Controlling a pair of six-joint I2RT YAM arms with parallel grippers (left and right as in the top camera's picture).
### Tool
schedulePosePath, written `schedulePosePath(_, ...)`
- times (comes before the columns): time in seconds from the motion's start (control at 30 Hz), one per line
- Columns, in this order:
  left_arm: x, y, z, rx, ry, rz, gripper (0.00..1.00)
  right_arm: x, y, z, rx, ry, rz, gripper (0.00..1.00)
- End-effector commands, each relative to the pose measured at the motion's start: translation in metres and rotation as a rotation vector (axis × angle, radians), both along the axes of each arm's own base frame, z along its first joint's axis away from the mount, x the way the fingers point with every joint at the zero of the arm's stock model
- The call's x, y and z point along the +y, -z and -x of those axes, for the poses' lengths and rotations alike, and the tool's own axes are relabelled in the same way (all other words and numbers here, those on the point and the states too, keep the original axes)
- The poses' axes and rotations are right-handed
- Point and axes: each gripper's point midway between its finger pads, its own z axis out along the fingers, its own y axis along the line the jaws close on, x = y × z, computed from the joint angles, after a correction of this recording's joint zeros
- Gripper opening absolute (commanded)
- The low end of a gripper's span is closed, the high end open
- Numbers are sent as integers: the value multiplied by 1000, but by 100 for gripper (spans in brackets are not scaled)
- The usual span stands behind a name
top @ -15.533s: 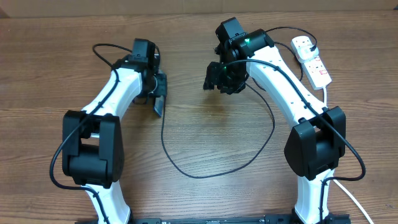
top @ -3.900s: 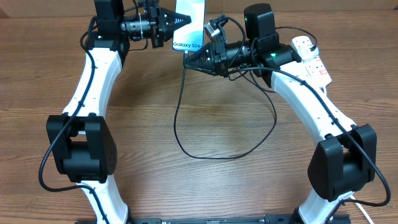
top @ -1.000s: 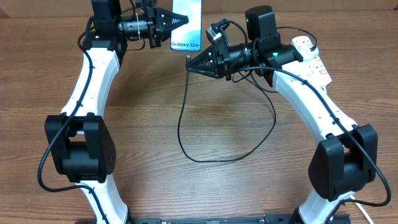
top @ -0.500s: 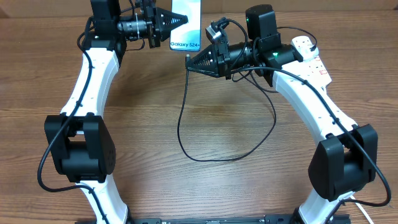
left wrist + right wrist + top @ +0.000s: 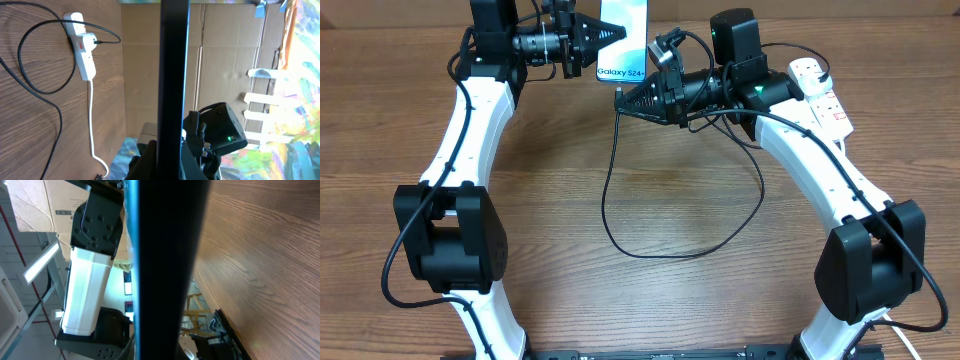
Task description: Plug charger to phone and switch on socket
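- Overhead view: the left jaws are closed on one long edge of the phone point(image 5: 625, 35). They hold it in the air above the table point(image 5: 650, 310), with its light blue screen facing the camera.
- The phone's "Galaxy S24" text is at the end nearest the right jaws.
- The right jaws are closed on the charger point(image 5: 603, 205) close to its connector end. Their tip is just below the text end of the phone.
- I cannot tell whether the connector touches the phone.
- From the right jaws the thin black cable drops to the table and makes a wide loop. It then runs up past the right arm point(image 5: 800, 150) toward the socket point(image 5: 823, 95).
- The socket lies on the table behind the right jaws, beside the right arm and well apart from the phone.
- Left wrist view: the phone shows edge-on as a black strip rising from between the left jaws. The socket is off to the left, with its white cord point(image 5: 91, 120) trailing down the wood.
- Right wrist view: a dark blurred bar with a teal edge fills the middle, too close to the lens to identify. The left arm point(image 5: 92, 280) is visible behind it.
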Motion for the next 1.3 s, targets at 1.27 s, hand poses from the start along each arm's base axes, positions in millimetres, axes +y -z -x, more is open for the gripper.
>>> schedulePosePath(1.27,-2,-17,7,-69,46,13,5,1,-19,2,-105,-10,-30,4)
